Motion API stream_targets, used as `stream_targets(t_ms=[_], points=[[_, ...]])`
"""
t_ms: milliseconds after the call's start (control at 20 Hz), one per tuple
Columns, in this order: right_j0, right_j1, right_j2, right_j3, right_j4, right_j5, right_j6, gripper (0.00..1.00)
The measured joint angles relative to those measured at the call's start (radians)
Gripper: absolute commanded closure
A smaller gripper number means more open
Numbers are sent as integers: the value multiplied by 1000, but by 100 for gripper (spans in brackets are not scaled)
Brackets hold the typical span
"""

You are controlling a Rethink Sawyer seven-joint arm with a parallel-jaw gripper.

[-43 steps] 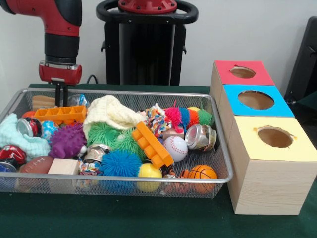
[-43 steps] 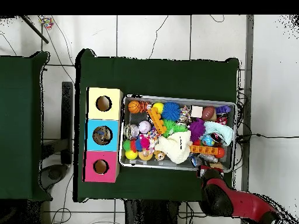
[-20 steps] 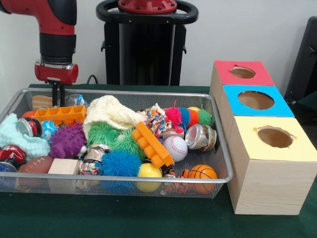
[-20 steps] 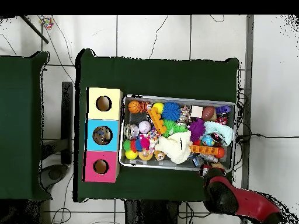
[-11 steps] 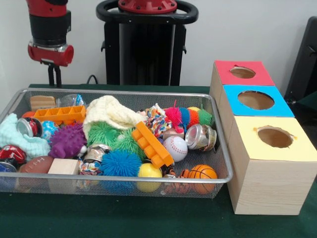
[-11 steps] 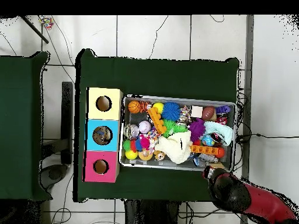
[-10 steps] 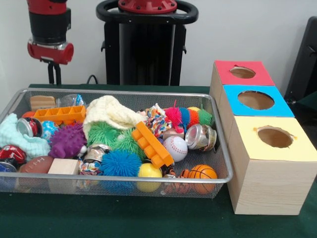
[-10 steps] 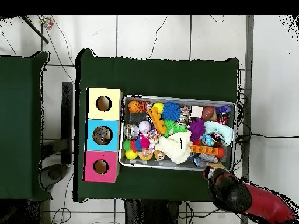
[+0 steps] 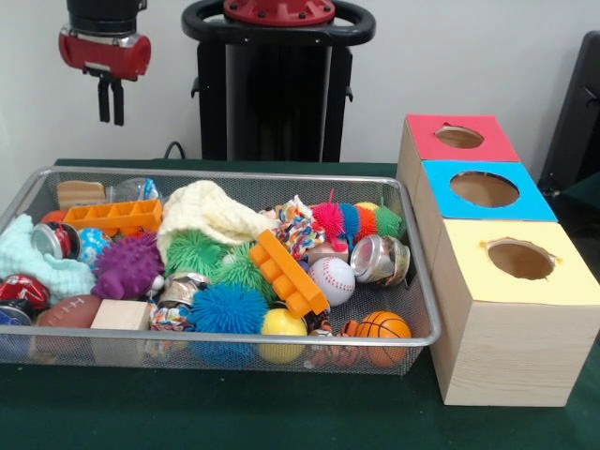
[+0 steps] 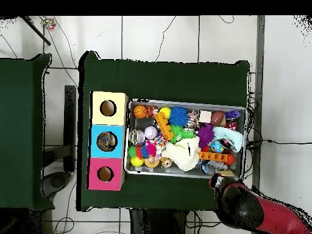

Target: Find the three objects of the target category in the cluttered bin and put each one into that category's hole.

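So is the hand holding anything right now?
No. The hand hangs empty above the bin, its fingers close together with nothing between them.

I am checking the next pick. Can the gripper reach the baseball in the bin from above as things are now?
Probably yes. The baseball lies on top of the pile with nothing over it; the orange block touches its side. The gripper hangs high above the bin's far corner, holding nothing.

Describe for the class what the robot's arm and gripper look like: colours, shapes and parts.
The arm is a thick round tube, black at its lower end, finishing in a glossy red collar with a thin silver band. Below hangs the gripper: two short, slim, black, straight fingers. From overhead the arm shows as a bulky red and black mass.
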Motion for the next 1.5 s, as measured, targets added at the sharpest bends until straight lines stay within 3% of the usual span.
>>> stream_targets(t_ms=[650,850,900,1500], points=[[49,134,-8,-13,-3,-24,0,100],[77,193,-33,-16,-25,-83,0,100],[85,214,-40,-16,-31,-109,0,0],[129,249,-84,-25,-32,-142,0,0]])
